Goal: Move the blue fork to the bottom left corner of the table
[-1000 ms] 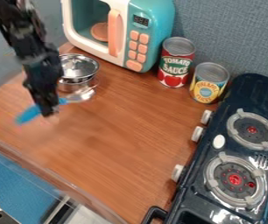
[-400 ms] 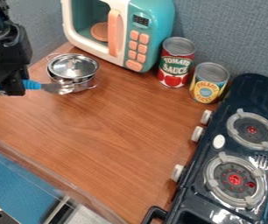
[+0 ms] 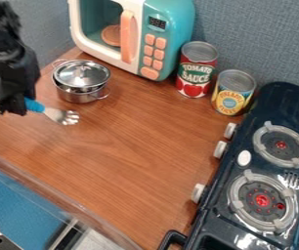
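Note:
My gripper (image 3: 10,111) hangs at the left edge of the camera view, left of the pot and over the left part of the wooden table (image 3: 113,156). It is shut on the handle of the blue fork (image 3: 34,105). The metal head of the fork sticks out to the right and slightly down, below the pot. Most of the handle is hidden by the gripper. Whether the fork touches the table I cannot tell.
A lidded metal pot (image 3: 80,83) stands right of the gripper. A toy microwave (image 3: 132,34), a tomato can (image 3: 196,69) and a yellow can (image 3: 233,93) line the back. The black stove (image 3: 244,195) takes the right side.
The gripper moved left and back with the fork, away from the table's front edge. Since the middle frame it has come a little nearer that edge, and the fork's head has swung toward it.

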Available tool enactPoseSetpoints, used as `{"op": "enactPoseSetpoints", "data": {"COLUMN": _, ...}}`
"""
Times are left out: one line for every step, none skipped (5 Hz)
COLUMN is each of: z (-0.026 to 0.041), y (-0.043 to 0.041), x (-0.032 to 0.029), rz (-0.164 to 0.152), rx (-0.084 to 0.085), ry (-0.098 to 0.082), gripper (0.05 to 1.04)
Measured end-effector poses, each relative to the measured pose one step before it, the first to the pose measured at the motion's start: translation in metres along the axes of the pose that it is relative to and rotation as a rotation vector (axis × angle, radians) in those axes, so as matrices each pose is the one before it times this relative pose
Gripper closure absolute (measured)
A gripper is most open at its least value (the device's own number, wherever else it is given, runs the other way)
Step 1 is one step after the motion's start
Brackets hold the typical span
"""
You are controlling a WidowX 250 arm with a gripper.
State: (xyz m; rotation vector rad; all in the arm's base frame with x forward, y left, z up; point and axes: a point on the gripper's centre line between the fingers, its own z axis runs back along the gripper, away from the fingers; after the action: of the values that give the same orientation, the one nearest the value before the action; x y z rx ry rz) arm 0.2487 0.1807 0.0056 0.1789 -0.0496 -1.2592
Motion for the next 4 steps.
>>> {"op": "enactPoseSetpoints", "data": {"z": -0.01398, "y": 0.00626, "x": -0.00188, "rz": 0.0045, "rx": -0.0054, "ry": 0.0535, "gripper": 0.697}}
{"op": "enactPoseSetpoints", "data": {"z": -0.01524, "y": 0.0033, "x": 0.00422, "rz": -0.0084, "rx": -0.0168, "ry": 0.0342, "gripper": 0.697}}
{"op": "enactPoseSetpoints", "data": {"z": -0.00501, "y": 0.00388, "x": 0.00098, "rz": 0.0188, "rx": -0.0054, "ry": -0.0044, "gripper": 0.697}}
{"op": "enactPoseSetpoints", "data": {"z": -0.00557, "y": -0.00173, "x": -0.00115, "rz": 0.0183, "rx": -0.0384, "ry": 0.0049, "gripper": 0.697}}
